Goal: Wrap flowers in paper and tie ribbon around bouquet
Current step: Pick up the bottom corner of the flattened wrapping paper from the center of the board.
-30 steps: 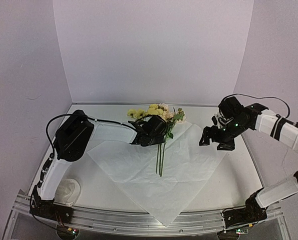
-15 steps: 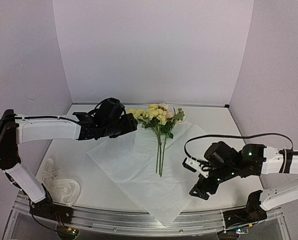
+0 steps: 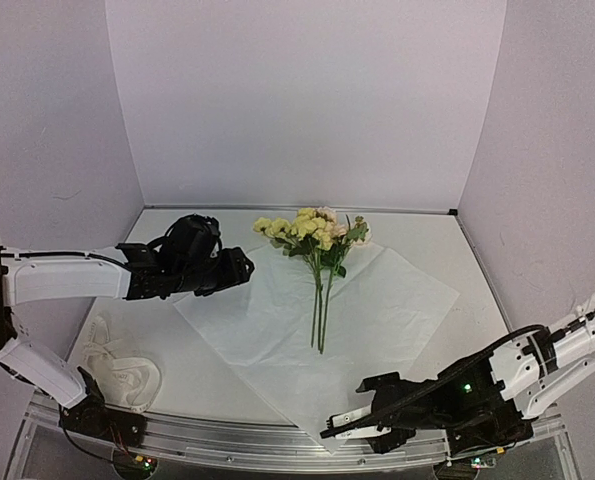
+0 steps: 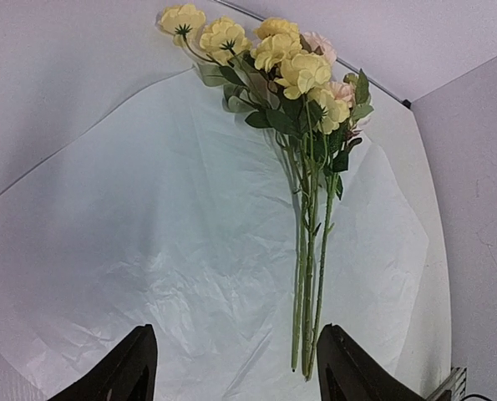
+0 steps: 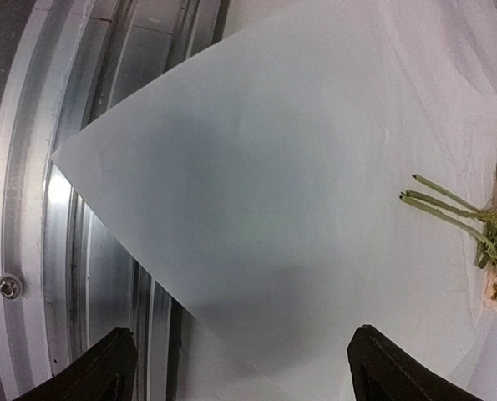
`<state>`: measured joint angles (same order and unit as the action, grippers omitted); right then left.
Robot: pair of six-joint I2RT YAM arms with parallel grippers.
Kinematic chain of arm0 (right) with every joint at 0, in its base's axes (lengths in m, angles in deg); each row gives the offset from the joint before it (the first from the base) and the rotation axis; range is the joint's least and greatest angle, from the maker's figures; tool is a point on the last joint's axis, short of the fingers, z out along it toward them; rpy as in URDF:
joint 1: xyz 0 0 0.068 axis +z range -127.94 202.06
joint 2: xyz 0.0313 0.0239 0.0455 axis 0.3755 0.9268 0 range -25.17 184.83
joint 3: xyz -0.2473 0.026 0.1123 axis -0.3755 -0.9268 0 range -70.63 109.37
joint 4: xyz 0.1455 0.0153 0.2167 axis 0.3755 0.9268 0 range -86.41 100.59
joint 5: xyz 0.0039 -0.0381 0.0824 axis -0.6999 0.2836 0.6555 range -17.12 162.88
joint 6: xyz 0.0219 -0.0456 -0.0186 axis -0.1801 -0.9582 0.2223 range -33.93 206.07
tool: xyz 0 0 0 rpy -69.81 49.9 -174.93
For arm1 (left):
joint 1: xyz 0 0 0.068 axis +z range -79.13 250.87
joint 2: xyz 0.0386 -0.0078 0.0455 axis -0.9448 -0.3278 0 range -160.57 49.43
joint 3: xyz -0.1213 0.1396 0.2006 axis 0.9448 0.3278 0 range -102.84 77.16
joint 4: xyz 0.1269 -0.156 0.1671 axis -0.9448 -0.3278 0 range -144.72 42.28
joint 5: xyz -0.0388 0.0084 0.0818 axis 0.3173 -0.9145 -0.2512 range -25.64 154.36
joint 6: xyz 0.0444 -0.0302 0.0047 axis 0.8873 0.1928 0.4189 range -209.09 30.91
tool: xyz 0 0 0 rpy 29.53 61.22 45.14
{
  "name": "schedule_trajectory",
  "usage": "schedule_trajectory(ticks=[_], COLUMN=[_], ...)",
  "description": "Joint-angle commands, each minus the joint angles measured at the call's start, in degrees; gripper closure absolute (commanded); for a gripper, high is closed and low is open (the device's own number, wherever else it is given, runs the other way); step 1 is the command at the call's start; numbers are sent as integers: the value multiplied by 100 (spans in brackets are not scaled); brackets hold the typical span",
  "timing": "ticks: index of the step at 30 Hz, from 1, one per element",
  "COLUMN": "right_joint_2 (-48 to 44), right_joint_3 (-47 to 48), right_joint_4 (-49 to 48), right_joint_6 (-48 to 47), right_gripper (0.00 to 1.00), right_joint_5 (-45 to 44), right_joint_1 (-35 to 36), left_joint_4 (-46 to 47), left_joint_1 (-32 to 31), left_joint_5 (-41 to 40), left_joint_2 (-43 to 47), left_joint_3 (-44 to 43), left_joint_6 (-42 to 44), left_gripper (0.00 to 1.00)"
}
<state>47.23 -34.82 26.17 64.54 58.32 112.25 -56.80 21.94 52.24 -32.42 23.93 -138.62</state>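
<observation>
Flowers [image 3: 317,240] lie on the paper [image 3: 397,310] mid-table in the top view, blooms far, with the left gripper [image 3: 243,269] hovering left of them and the right gripper [image 3: 342,426] low at the paper's near corner. Left wrist view shows its fingers [image 4: 131,372] spread wide and empty above the sheet. Right wrist view shows wide, empty fingers [image 5: 106,368] over that corner.

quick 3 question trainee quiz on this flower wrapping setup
1. True or false: the green stems of the pale yellow and cream flowers lie on the large white crinkly paper sheet.
2. Which corner of the paper is the right gripper nearest? A the far corner; B the near corner at the metal rail; C the left corner.
3. Is the left gripper holding anything?
Key: 1 true; 2 B; 3 no, it is open and empty, above the paper's left side.
</observation>
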Motion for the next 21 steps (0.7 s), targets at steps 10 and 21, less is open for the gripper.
schedule_trajectory(ticks=[10, 21], right_joint_2=[998, 1550], right_joint_3=[718, 936], right_joint_4=[-448, -521], right_joint_6=[616, 1040], right_gripper=[16, 17], right_joint_5=[-697, -657], right_joint_1=[837, 1067], left_joint_4=[39, 38], left_joint_1=[32, 41], left_joint_5=[-45, -38], left_joint_2=[343, 255], left_joint_3=[182, 149], left_joint_6=[-5, 45], left_gripper=[35, 36])
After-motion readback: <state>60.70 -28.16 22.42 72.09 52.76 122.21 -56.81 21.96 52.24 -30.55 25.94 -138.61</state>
